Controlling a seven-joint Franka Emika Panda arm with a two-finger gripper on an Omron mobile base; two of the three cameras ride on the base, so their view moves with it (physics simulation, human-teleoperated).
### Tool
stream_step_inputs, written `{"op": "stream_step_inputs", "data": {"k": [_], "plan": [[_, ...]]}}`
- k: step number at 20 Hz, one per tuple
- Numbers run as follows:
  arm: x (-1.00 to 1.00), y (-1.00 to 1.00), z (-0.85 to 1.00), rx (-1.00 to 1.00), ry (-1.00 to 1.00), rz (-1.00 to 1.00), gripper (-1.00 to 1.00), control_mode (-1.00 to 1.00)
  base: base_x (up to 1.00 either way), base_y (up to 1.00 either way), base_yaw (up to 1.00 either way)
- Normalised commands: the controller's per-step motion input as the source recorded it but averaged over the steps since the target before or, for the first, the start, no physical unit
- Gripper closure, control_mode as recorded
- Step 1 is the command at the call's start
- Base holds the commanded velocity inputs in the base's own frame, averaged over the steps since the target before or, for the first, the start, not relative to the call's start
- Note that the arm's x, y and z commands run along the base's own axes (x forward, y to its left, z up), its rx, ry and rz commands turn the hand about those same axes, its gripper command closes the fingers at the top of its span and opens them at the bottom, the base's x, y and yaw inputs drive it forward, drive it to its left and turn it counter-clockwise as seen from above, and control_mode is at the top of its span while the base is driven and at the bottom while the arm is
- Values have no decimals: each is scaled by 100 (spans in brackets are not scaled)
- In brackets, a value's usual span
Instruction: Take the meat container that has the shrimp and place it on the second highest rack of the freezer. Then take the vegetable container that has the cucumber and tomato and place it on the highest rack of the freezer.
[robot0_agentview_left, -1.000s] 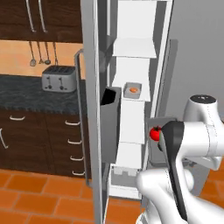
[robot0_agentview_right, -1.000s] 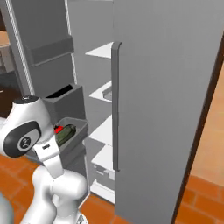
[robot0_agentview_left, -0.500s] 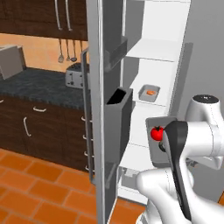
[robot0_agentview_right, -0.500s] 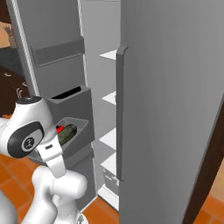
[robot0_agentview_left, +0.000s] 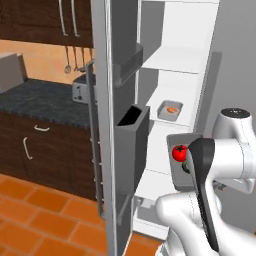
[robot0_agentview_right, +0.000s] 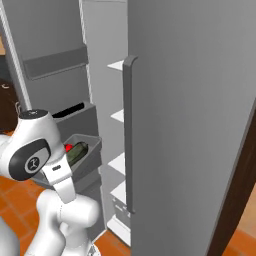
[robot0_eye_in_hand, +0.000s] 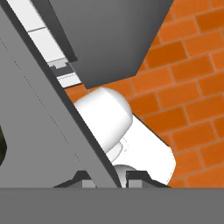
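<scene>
In the hand view my gripper (robot0_eye_in_hand: 109, 179) is shut on the grey wall of the vegetable container (robot0_eye_in_hand: 52, 131), which runs slantwise across the picture. A dark-green bit of the cucumber (robot0_eye_in_hand: 2, 148) shows at the left edge. From the base, the vegetable container (robot0_agentview_left: 182, 142) hangs in front of the open freezer (robot0_agentview_left: 180, 60) with the tomato (robot0_agentview_left: 178, 152) in it. From the right I see the cucumber (robot0_agentview_right: 76, 153) beside the tomato (robot0_agentview_right: 67, 147). The meat container (robot0_agentview_left: 170, 110) with the shrimp (robot0_agentview_left: 172, 109) rests on a white shelf, one shelf below the upper one.
The freezer's left door (robot0_agentview_left: 112, 125) stands open, its dark bins (robot0_agentview_left: 135, 137) jutting toward the shelves. The right door (robot0_agentview_right: 190, 115) is shut, with a long bar handle (robot0_agentview_right: 129, 135). A dark counter (robot0_agentview_left: 40, 97) and wooden cabinets lie to the left. The floor is orange tile.
The whole picture has shifted as the base drove; the freezer interior now looks nearer and larger. The arm still holds the vegetable container the same way.
</scene>
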Motion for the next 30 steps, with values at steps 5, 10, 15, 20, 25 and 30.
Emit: {"op": "stream_step_inputs", "data": {"k": [5,10,15,20,25,30], "plan": [[0,0,0,0,0,0,100,100,49,-9,0],[0,0,0,0,0,0,100,100,47,-4,0],[0,0,0,0,0,0,100,100,3,0,2],[5,3,32,5,-7,0,100,-100,1,0,1],[31,0,89,15,-2,0,100,-100,0,0,0],[64,1,90,5,-5,-1,100,-100,0,0,0]]}}
